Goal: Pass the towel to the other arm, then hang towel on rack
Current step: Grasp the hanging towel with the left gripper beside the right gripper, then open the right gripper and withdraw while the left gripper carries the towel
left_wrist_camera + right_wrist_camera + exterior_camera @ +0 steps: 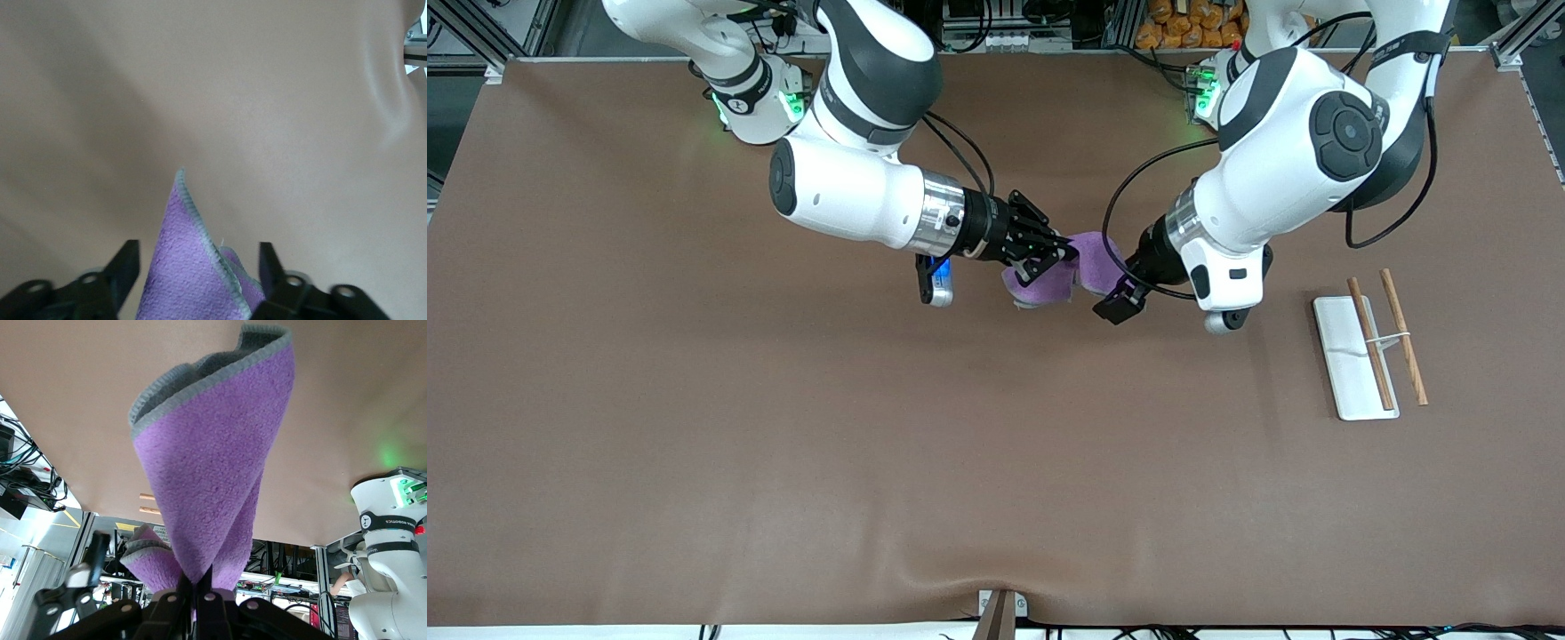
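Your right gripper [1069, 252] is clamped on the purple towel [1069, 267], holding it up over the table's middle. Your left gripper [1119, 298] has its fingers [127, 267] spread either side of a towel corner. Rack [1369, 351] lies toward the left arm's end.

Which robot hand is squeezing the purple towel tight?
The right gripper: its fingers are pinched shut on the towel. The left gripper has fingers spread on either side of the cloth, not yet closed.
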Robot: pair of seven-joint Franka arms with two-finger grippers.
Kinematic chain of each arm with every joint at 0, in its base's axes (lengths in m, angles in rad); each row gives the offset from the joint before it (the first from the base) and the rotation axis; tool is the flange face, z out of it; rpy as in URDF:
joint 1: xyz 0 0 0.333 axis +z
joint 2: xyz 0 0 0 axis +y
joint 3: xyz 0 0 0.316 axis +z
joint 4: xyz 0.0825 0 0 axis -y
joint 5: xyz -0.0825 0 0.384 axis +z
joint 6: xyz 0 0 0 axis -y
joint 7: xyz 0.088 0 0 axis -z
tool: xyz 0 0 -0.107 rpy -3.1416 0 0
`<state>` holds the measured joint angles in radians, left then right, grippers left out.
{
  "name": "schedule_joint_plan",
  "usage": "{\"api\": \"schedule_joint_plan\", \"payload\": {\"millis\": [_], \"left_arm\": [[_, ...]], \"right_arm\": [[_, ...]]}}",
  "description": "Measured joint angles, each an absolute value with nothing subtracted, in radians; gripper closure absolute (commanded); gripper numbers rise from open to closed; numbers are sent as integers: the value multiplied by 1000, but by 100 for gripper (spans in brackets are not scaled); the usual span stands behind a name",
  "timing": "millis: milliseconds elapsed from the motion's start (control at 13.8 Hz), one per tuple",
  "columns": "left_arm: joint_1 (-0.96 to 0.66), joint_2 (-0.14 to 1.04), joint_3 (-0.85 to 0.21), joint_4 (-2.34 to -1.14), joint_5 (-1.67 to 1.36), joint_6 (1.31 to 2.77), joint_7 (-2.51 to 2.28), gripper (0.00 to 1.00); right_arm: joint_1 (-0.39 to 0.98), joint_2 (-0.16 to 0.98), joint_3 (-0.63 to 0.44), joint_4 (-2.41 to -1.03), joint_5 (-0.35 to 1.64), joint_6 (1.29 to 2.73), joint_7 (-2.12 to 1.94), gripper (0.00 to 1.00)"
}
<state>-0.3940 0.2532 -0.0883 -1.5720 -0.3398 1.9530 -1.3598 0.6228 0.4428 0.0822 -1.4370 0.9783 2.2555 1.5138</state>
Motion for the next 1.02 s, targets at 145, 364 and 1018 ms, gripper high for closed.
{"api": "schedule_joint_plan", "payload": {"millis": [145,364,1018], "left_arm": [[-389,253,-88,-1573,-357,1954,-1360,100],[-384,252,-88,-1573,-361,1955,-1362,100],[-355,233,-78,-1573,-317,1961,-1364,100]], "right_arm": [[623,443,82,-1436,978,2256,1515,100],[623,443,82,-1432,978,2256,1525,100],[623,443,80,-1431,979,2256,1559,0]]}}
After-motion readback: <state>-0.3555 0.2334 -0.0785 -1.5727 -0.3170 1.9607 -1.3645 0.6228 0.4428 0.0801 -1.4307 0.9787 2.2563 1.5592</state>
